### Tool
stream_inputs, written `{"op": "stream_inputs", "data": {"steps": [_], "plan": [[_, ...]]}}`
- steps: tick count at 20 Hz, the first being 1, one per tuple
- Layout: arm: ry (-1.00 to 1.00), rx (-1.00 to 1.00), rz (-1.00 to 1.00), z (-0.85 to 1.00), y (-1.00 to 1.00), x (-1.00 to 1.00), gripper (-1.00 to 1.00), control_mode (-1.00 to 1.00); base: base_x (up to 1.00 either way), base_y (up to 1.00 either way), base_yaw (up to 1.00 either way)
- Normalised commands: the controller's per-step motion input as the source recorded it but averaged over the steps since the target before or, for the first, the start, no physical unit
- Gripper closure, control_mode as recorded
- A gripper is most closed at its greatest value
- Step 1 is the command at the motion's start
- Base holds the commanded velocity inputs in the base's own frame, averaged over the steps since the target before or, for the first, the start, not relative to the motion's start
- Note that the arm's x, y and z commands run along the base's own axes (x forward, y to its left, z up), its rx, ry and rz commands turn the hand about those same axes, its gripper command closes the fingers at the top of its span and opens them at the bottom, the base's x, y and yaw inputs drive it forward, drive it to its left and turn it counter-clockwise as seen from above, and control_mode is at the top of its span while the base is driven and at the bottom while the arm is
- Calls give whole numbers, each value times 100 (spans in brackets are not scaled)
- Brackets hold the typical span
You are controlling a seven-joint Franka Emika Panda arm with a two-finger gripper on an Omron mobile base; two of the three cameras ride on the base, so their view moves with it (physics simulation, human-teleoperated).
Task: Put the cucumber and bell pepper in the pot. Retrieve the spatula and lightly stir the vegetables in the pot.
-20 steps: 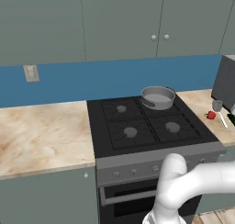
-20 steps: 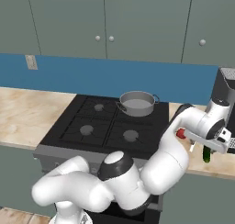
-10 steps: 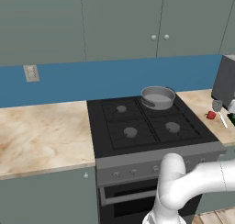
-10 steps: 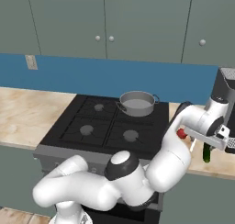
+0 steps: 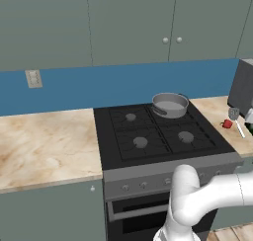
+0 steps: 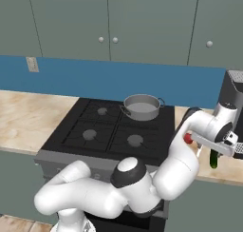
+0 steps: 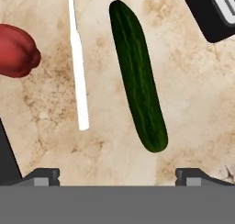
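1. Here, in the hand view, the bell pepper lay at the far left on the marbled counter, red and rounded, partly cut off by the edge.
2. Just right of it, apart from it, lay the spatula, its thin white handle running nearly straight up and down the view.
3. Right of the spatula, not touching it, lay the cucumber, dark green and slightly slanted, its lower end nearest the hand.
4. At the upper right corner stood a dark appliance, beside the cucumber's upper end.
5. The gripper hovered above the counter with its two dark fingertips set wide apart at the bottom corners, holding nothing; the cucumber's lower end lay between them, nearer the right tip.
6. In the left base view, the black stove stood between two stretches of counter, and the pot sat on its rear right burner.
7. Farther right there, the pepper, the spatula and the appliance showed on the right counter, well apart from the pot.
8. In the right base view, the arm reached over the right counter, with the cucumber showing below the hand.
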Motion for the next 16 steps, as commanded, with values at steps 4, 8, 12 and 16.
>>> {"op": "stream_inputs", "data": {"steps": [4, 8, 12, 16], "plan": [[0, 0, 0, -19, -9, 0, -100, -100, 0, 0, 0], [0, 0, 0, -10, -20, 0, -100, -100, 0, 0, 0], [0, 0, 0, -8, -18, 0, -100, -100, 0, 0, 0], [0, 0, 0, -3, -16, 0, -100, -100, 0, 0, 0]]}}
